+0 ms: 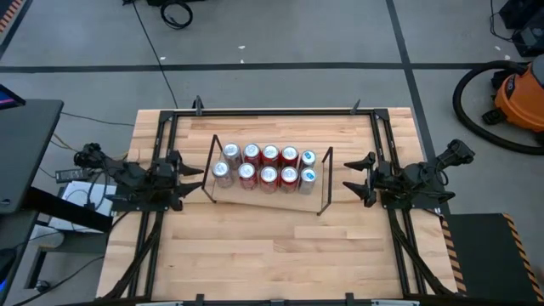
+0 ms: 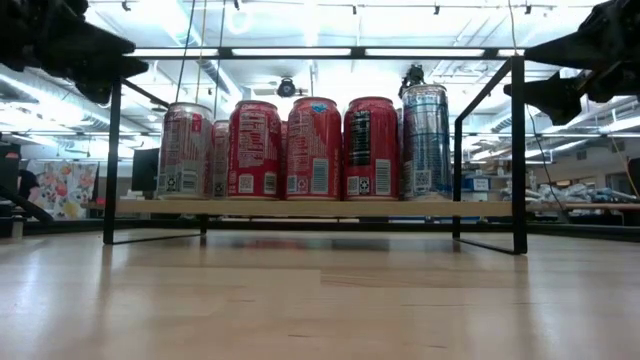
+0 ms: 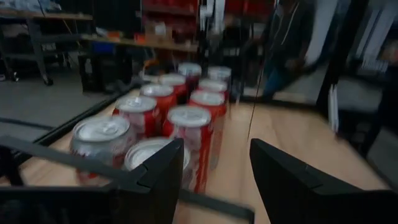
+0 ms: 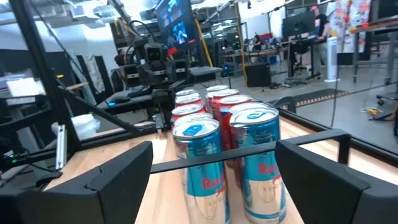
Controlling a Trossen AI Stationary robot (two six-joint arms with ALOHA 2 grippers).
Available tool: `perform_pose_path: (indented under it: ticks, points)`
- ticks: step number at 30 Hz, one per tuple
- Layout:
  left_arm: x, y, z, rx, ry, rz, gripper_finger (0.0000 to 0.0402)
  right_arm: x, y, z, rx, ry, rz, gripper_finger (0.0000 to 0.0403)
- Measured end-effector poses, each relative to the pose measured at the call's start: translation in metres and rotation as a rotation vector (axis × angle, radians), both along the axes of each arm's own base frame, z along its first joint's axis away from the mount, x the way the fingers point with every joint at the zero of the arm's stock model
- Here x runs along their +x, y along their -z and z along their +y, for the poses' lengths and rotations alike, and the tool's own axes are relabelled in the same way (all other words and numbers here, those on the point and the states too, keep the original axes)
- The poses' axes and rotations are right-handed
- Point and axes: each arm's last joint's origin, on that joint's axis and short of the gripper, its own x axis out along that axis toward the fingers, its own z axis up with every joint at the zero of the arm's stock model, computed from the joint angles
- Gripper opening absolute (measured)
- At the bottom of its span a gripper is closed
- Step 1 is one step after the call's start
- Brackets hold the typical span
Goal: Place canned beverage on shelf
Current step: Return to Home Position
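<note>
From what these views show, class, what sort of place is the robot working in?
Probably a robotics lab or workshop: a grey floor marked with dark tape lines, an orange shop vacuum standing off the table, and a large monitor in the open room behind.

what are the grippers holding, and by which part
Nothing: the left gripper and right gripper are both open and empty, clear of the cans on the shelf.
</note>
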Motion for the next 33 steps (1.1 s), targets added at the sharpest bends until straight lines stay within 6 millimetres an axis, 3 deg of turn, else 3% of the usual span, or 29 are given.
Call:
perform_pose_path:
  ticks: [6,16,24,33]
  points:
    - [0.014,0.035,-0.008,-0.003,0.006,-0.094,0.0194,0.000,0.000,-0.001,0.003,0.023,-0.002,0.0348]
    - [0.012,0.033,-0.019,0.086,0.204,-0.132,0.0194,0.000,0.001,-0.003,0.051,0.081,0.002,0.0348]
    - [0.011,0.036,-0.020,0.019,0.216,-0.111,0.0194,-0.001,0.000,-0.005,0.066,0.167,-0.007,0.0348]
    - [0.011,0.035,-0.020,0.000,0.214,-0.122,0.0194,-0.001,0.000,-0.004,0.054,0.125,-0.006,0.0348]
